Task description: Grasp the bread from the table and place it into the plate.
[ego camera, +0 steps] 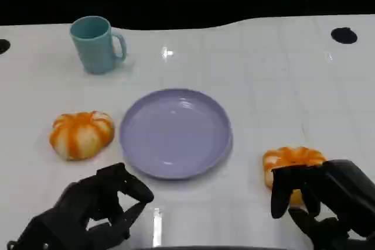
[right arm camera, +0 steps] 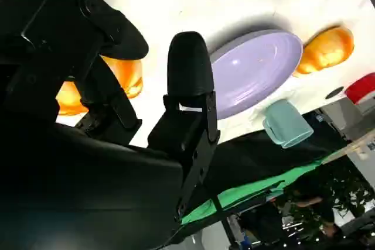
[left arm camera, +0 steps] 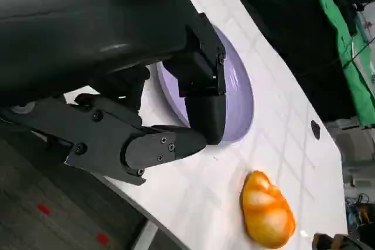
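The right hand [ego camera: 319, 194] is curled beside the near bread [ego camera: 291, 162], contact unconfirmed; the left hand [ego camera: 96, 212] is held shut beside the plate [ego camera: 176, 136].

Premises present as a robotics lab or test room, not a home. A bare white table [ego camera: 263, 86] stands before black drapes [left arm camera: 281, 33] and a green backdrop [left arm camera: 345, 39]. Dark floor carries red tape marks [left arm camera: 44, 209]. Background equipment is blurred.

On the tabletop [ego camera: 263, 74] the plate [ego camera: 176, 133] sits at centre. A mug [ego camera: 95, 44] stands at its 11 o'clock, one bread [ego camera: 82, 134] at 9 o'clock, another bread [ego camera: 291, 161] at 4 o'clock.
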